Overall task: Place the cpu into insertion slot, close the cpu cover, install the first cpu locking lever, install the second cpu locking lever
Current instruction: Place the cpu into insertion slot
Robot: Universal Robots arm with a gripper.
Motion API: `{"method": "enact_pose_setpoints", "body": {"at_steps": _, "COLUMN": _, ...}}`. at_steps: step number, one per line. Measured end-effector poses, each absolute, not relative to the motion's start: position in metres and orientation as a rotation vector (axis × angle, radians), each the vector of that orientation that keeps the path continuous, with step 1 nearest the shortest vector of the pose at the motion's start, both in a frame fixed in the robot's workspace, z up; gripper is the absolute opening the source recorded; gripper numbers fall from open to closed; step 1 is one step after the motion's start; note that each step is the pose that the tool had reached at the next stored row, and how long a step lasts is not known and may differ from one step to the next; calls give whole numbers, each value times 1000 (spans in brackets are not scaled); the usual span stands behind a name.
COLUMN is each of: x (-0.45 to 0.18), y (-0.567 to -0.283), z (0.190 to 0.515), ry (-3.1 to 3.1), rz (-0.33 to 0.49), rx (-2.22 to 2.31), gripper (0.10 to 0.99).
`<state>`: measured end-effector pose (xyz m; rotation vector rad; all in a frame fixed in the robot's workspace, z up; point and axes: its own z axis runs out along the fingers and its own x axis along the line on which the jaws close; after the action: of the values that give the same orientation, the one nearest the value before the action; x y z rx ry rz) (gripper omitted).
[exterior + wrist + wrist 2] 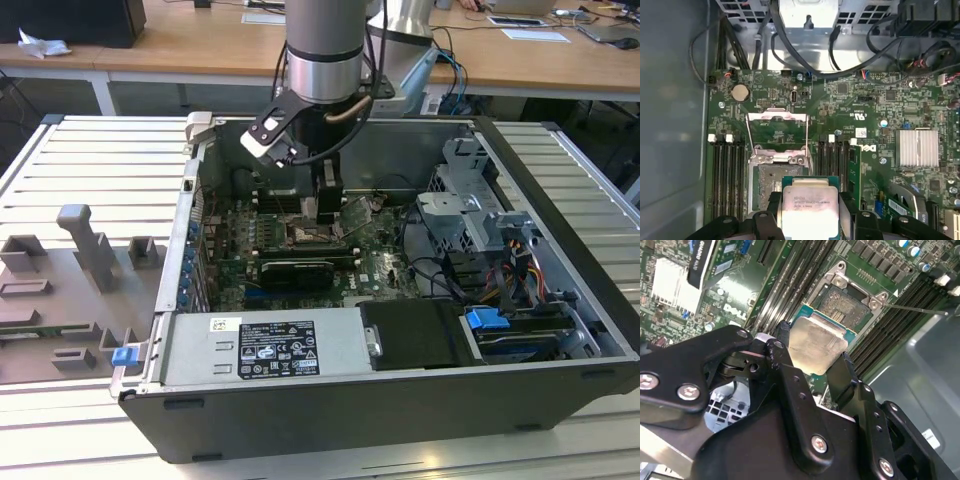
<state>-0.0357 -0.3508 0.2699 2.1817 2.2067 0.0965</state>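
The hand, clamped on the cpu, hovers over the insertion slot between memory slots.

heatsink | coin cell | memory slots | power supply | probably drive cage

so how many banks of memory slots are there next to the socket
2. One bank runs along one side of the socket, the other bank along the opposite side. The gripper and the chip it holds may hide their near ends.
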Motion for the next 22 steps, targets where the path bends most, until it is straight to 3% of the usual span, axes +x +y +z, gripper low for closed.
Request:
{"method": "enact_pose_setpoints", "body": {"at_steps": 13, "x": -38, "y": -350, "z": 253, "ry": 2207, "rz": 96, "rx": 2182, "gripper": 541}}
{"method": "enact_pose_setpoints", "body": {"at_steps": 22, "x": -38, "y": -330, "z": 237, "ry": 2210, "rz": 90, "rx": 2185, "gripper": 541}}
